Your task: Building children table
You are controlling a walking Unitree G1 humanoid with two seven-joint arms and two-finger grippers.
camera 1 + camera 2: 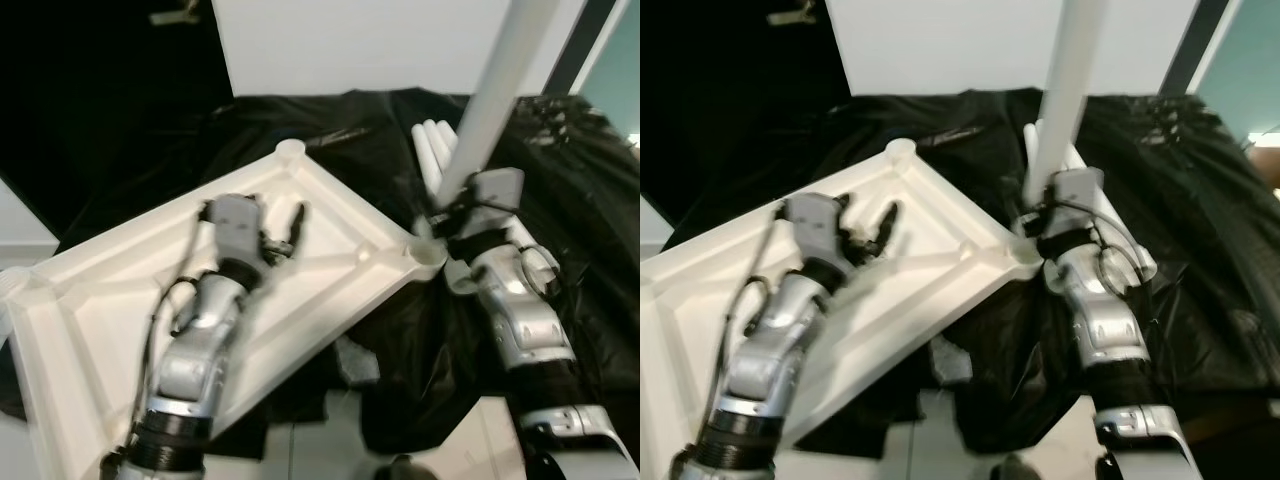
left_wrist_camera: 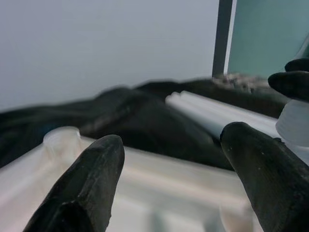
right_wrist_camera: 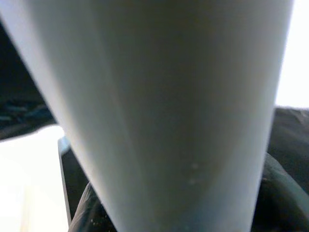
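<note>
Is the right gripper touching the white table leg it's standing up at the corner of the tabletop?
Touching. In the right wrist view the leg sits against the black finger; the left eye view shows the right gripper clamped around its lower end.

The tabletop (image 1: 330,215) is showing plain white, as are the leg (image 1: 495,90) and the spare legs (image 1: 432,150); the cloth (image 1: 560,190) is lying glossy black; the arms are gleaming silver with black fingers (image 2: 87,193); the wall (image 1: 350,45) is showing white
</note>
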